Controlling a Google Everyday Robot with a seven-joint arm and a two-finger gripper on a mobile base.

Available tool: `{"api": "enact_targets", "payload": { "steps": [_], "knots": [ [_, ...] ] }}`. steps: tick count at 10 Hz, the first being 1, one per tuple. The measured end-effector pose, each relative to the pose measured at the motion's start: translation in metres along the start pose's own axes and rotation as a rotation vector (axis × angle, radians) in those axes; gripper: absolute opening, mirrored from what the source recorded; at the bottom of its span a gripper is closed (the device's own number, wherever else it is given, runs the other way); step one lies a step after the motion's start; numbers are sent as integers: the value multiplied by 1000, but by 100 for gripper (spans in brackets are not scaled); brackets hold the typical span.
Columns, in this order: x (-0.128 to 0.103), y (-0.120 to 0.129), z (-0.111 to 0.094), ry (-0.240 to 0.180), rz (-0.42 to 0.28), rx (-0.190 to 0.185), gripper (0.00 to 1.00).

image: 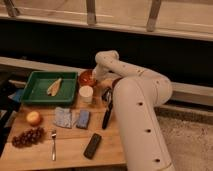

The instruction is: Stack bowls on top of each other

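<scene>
A glossy orange-red bowl is held just above the back of the wooden table, just right of the green tray. The white arm bends down from its elbow, and the gripper is at the bowl's right rim, largely covered by the arm. Only an edge of the dull purple bowl is visible; the arm may be hiding the rest.
The tray holds a pale yellowish piece. A white cup stands in front of the bowl. Also on the table are a black tool, a blue sponge, a grey cloth, an orange fruit, grapes, a fork and a dark remote.
</scene>
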Motion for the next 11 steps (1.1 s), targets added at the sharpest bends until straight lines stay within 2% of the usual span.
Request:
{"api": "enact_targets", "payload": {
  "steps": [2,5,8,11],
  "knots": [
    [-16,13,-31,-43,-23,-4,0],
    [-48,-1,-47,-79,-2,30,0],
    [-61,-48,-70,-88,70,75,0],
    [-59,-115,-108,-93,153,147,0]
  ]
}}
